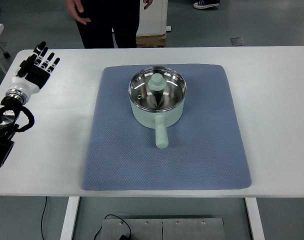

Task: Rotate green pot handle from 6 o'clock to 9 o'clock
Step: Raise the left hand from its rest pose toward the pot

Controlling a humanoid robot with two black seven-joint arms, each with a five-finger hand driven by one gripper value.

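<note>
A pale green pot [157,98] with a shiny steel inside stands on the upper middle of a blue mat [192,150]. Its handle [161,134] points straight toward the near edge, at 6 o'clock. My left hand [39,62] hovers over the table's far left, well apart from the pot, fingers spread and holding nothing. No right arm shows.
The white table [277,100] carries only the mat and pot. A person in dark clothes [104,22] stands behind the far edge, with one hand [81,19] hanging near the table. A cardboard box [152,40] sits behind the table.
</note>
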